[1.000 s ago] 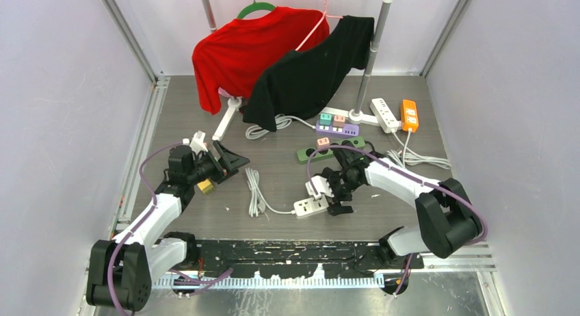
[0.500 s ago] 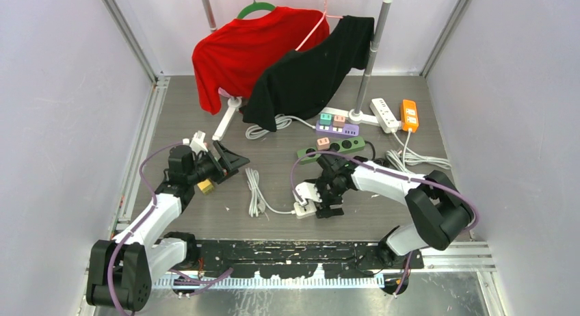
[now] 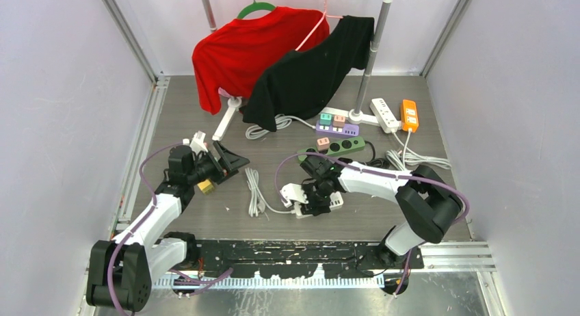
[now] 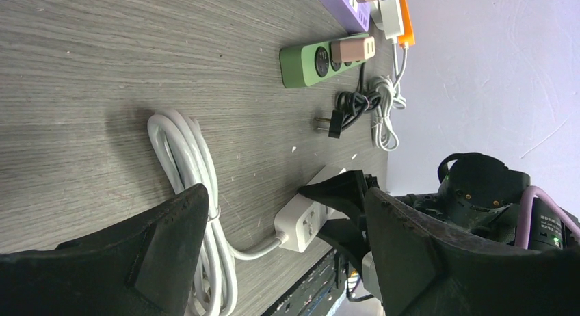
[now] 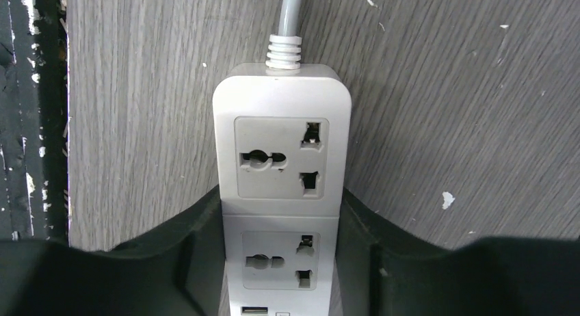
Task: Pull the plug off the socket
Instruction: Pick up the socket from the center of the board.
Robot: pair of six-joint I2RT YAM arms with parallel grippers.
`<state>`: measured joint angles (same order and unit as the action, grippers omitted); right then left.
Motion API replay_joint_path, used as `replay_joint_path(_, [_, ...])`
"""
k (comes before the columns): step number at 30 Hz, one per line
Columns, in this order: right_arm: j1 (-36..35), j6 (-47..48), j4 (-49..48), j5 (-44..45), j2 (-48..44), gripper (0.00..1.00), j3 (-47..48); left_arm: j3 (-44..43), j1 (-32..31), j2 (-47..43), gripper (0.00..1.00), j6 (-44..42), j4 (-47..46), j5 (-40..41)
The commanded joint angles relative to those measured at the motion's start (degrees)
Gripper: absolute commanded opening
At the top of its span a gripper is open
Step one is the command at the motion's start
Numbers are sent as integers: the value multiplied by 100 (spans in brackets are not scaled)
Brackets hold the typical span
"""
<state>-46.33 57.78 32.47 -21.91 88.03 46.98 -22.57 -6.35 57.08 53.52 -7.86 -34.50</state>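
The white strip [image 5: 282,152] is straddled — seemingly clamped — by the right gripper [image 5: 280,203]; the left gripper [image 4: 284,193] is held apart, empty; a plug [image 3: 323,141] is seen in the green strip [image 3: 345,145] beyond, so the wrong strip could be dragged, nothing unplugged.

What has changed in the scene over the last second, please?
The right gripper swung left over the white power strip and closed its fingers against the strip's sides. The left gripper stayed open and still.
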Motion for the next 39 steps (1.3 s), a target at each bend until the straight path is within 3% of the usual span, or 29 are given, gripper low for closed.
replay_joint_path(1, [-8,-187,-59,176,56,40,239,-150,20,-102,83,-118,-19,-13])
replay_joint_path(4, [40,-186,200,61,-3,14,407,-196,20,-165,83,-177,118,-39])
replay_joint_path(7, [267,-22,669,-416,-169,1,562,-259,15,-311,83,-304,390,-3])
replay_joint_path(11, [798,700,1577,-1419,-499,1,729,-322,20,-517,83,-414,650,70])
replay_joint_path(20, [2924,1751,2984,-2833,-1591,1,1036,-426,20,-748,83,-527,926,125])
replay_joint_path(28, [4612,1838,3659,-3689,-2144,1,1545,-441,20,-748,83,-578,981,81])
replay_joint_path(39, [6066,1592,4148,-4209,-2476,1,2222,-540,20,-916,84,-775,1283,80])
